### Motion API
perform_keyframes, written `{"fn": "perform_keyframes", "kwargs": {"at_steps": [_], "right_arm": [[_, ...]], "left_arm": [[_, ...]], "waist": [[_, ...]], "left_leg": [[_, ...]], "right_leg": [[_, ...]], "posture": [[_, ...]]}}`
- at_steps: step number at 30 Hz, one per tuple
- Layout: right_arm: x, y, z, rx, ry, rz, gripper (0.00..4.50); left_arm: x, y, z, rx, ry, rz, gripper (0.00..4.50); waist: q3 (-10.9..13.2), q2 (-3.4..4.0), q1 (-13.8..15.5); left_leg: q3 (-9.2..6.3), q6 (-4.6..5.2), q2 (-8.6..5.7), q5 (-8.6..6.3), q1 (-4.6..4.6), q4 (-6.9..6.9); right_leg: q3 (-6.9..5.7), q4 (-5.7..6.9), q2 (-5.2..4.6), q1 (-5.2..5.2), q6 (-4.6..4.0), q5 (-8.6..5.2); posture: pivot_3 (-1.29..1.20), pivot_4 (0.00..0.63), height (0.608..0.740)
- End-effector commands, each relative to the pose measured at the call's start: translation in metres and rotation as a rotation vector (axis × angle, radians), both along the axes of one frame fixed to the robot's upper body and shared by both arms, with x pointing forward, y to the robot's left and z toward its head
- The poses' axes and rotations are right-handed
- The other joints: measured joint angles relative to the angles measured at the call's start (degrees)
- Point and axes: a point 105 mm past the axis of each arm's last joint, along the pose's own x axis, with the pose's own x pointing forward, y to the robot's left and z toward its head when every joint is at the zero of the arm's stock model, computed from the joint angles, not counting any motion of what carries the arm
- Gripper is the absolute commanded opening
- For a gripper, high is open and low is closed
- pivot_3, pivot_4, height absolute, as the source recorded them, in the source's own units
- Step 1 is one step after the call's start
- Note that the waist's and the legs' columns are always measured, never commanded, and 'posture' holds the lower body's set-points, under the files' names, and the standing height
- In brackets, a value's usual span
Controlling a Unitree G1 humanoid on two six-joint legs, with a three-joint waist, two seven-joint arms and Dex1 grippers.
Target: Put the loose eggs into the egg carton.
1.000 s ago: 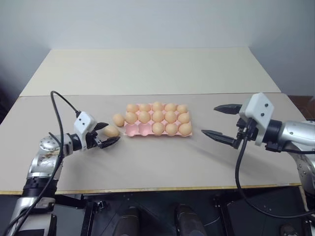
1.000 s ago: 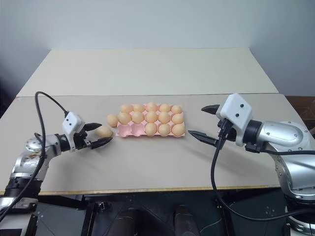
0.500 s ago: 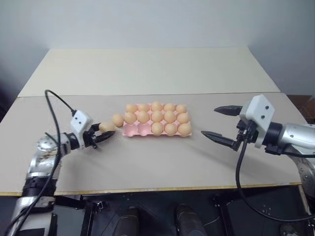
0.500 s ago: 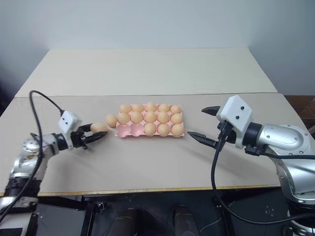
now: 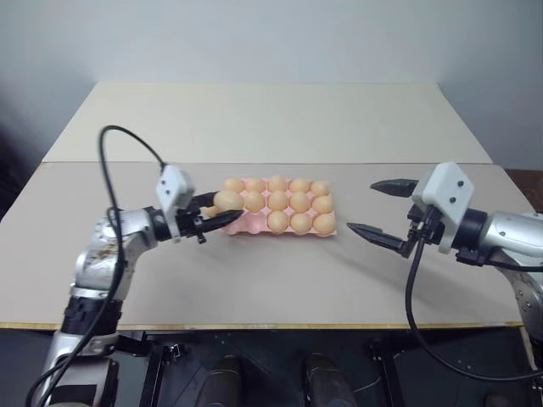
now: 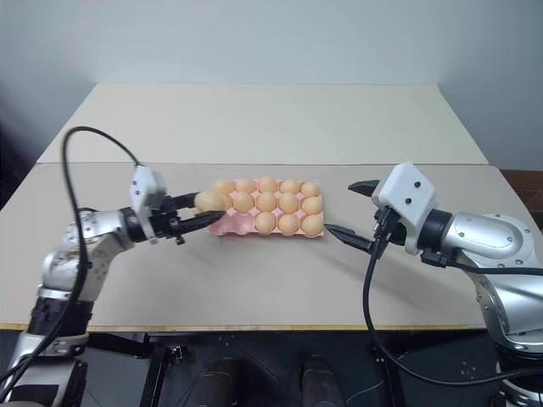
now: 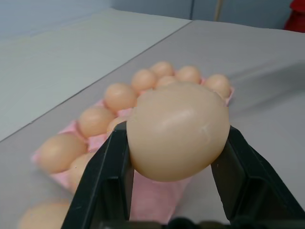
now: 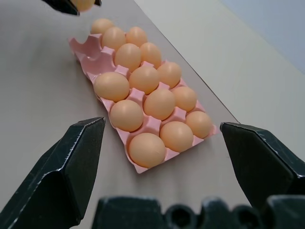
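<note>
Left gripper (image 5: 219,214) fingers clamped on one egg (image 7: 177,130), held off the table at the egg carton's (image 5: 248,225) left end. Carton sits between both grippers. Right gripper (image 5: 378,208) fingers spread wide, empty, just right of carton.

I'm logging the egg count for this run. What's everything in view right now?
egg carton: one, pale pink, mid-table; two front cups at its left end empty
eggs in carton: thirteen, orange-tan, back and middle rows full, three in front
loose egg: one, orange-tan, on the table by the carton's left end
held egg: one, orange-tan, above the carton's left end
table: beige near top, cream far top
left gripper: black fingers, shut on held egg
right gripper: black fingers, open, right of the carton
</note>
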Motion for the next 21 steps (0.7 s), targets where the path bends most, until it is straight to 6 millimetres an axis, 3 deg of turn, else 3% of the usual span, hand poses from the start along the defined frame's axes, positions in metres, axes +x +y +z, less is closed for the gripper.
{"fn": "perform_keyframes", "kwargs": {"at_steps": [1, 4, 8, 14, 21], "right_arm": [[-0.005, 0.004, 0.012, -0.001, -0.052, 0.012, 4.50], [-0.007, 0.003, 0.012, -0.001, -0.054, 0.002, 4.50], [-0.008, 0.001, 0.013, 0.004, -0.058, -0.015, 4.50], [-0.007, 0.000, 0.012, 0.007, -0.055, -0.020, 4.50], [-0.005, -0.007, 0.013, 0.001, -0.040, -0.019, 4.50]], "left_arm": [[0.007, -0.005, -0.005, 0.065, -0.007, -0.015, 2.41], [0.011, -0.007, -0.010, 0.109, 0.003, -0.015, 3.25], [0.010, -0.005, 0.000, 0.080, -0.033, -0.020, 4.44], [0.011, 0.017, 0.026, 0.045, -0.118, 0.042, 4.44], [-0.014, 0.091, 0.058, 0.105, -0.176, 0.181, 4.44]], "waist": [[0.00, 0.00, -0.27], [0.00, 0.00, -0.41], [0.00, 0.00, -0.23], [0.00, 0.00, -0.21], [0.00, 0.01, -1.07]], "left_leg": [[0.00, 0.00, 0.01, 0.00, 0.01, 0.00], [0.00, 0.00, 0.02, 0.00, 0.01, 0.00], [-0.01, 0.00, 0.01, 0.00, -0.02, 0.00], [-0.01, 0.00, 0.01, 0.00, -0.01, 0.00], [-0.01, 0.00, 0.03, 0.00, -0.01, -0.01]], "right_leg": [[0.01, 0.00, 0.01, 0.00, 0.00, 0.00], [0.02, 0.00, 0.03, 0.00, 0.00, 0.00], [0.01, -0.01, 0.02, -0.01, 0.00, 0.00], [0.01, 0.00, 0.01, -0.01, 0.00, 0.00], [0.02, -0.01, 0.01, -0.04, 0.01, -0.01]], "posture": [[0.00, 0.150, 0.740], [0.00, 0.150, 0.740], [0.00, 0.150, 0.740], [0.00, 0.150, 0.740], [0.00, 0.150, 0.740]]}}
